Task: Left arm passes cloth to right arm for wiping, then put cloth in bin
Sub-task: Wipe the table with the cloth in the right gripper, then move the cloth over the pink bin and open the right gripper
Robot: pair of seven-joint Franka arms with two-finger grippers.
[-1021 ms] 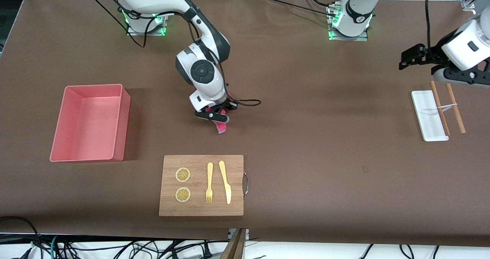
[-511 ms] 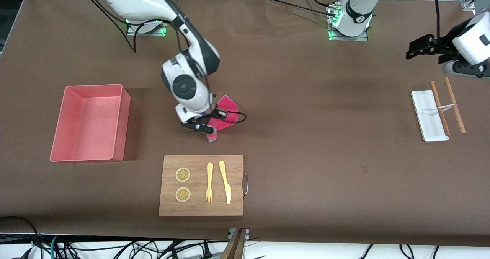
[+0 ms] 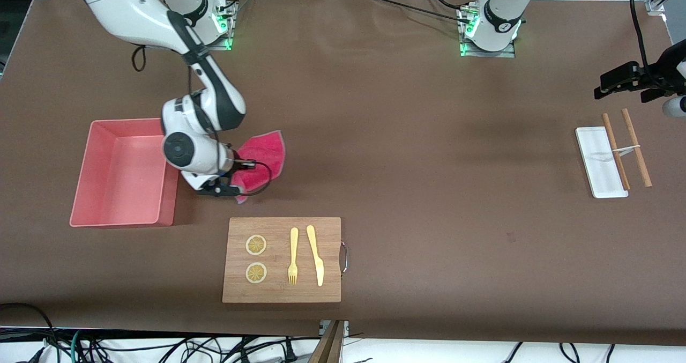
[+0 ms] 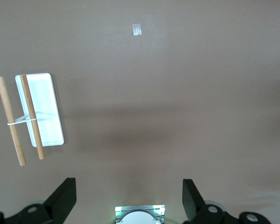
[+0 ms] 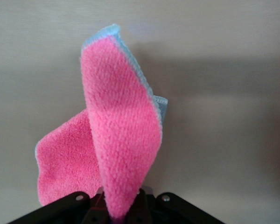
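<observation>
Holding the cloth (image 3: 259,161) pinched in my right gripper (image 3: 221,189), I hung beside the bin (image 3: 124,171); my left gripper (image 3: 624,79) waited, fingers apart, above the white tray (image 3: 596,162).

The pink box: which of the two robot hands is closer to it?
The right. The right gripper, shut on the pink cloth, is just beside the bin. The left gripper is at the table's left arm's end, by the white tray.
</observation>
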